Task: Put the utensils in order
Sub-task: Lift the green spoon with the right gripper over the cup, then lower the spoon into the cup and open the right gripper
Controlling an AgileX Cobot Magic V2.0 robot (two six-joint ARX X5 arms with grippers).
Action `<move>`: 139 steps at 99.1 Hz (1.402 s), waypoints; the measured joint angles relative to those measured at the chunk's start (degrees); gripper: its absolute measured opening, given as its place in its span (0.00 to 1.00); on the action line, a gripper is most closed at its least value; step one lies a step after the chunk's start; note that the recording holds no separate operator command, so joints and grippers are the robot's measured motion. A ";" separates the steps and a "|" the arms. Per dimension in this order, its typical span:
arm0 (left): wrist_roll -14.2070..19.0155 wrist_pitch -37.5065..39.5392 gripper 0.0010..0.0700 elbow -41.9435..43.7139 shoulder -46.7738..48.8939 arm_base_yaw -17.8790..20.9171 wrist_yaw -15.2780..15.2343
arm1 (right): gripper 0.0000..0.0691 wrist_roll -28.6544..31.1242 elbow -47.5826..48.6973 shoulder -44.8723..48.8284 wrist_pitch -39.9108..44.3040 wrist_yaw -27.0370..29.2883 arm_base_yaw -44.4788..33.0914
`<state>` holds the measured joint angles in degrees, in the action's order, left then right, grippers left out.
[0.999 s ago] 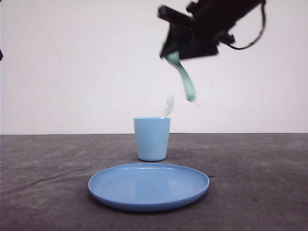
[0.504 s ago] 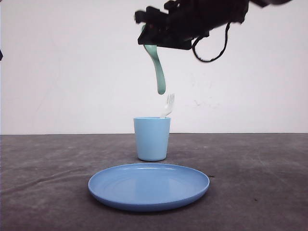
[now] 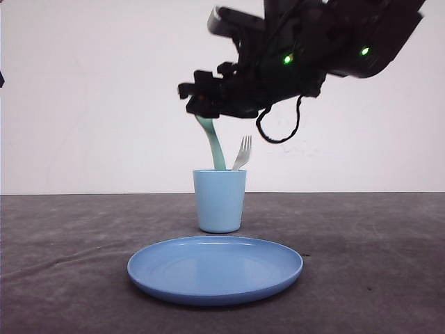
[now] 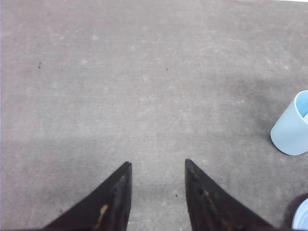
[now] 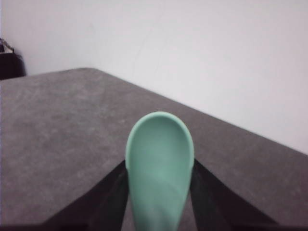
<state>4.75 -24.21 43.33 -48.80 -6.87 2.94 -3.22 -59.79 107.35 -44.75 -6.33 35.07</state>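
Plain white wall behind, dark grey tabletop [image 3: 375,264] under everything. My right hand [image 3: 204,106] hangs over the light blue cup [image 3: 220,202], clenched on the mint-green spoon [image 3: 212,145]; from the front view the spoon slants down with its lower end at or just inside the cup rim, though I can't tell how deep it goes. In the right wrist view the spoon's oval bowl [image 5: 160,159] sits gripped between the fingers [image 5: 108,197], so I judge it is going in handle-first. The white fork [image 3: 243,153] stands in the cup, tines up, leaning toward the right rim, so that one looks done. My read on progress: fork stowed, spoon roughly at the mouth of the cup, not yet let go; what's left is lowering it, opening the hand and pulling clear without knocking the fork or tipping the cup. The round blue plate [image 3: 215,268] sits nearer the camera than the cup, apart from it, nothing on it. My left hand [image 4: 156,192] is released, fingers spread, gripping nothing, over bare tabletop, with the cup at the edge of that wrist view.
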 joint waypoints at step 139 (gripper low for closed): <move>0.00 -0.02 0.27 0.00 0.00 0.00 -0.02 | 0.98 3.30 -0.50 -17.53 35.17 -7.10 0.44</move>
<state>4.75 -24.23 43.33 -48.80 -6.87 2.92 0.08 -60.29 89.82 -9.58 -13.43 35.51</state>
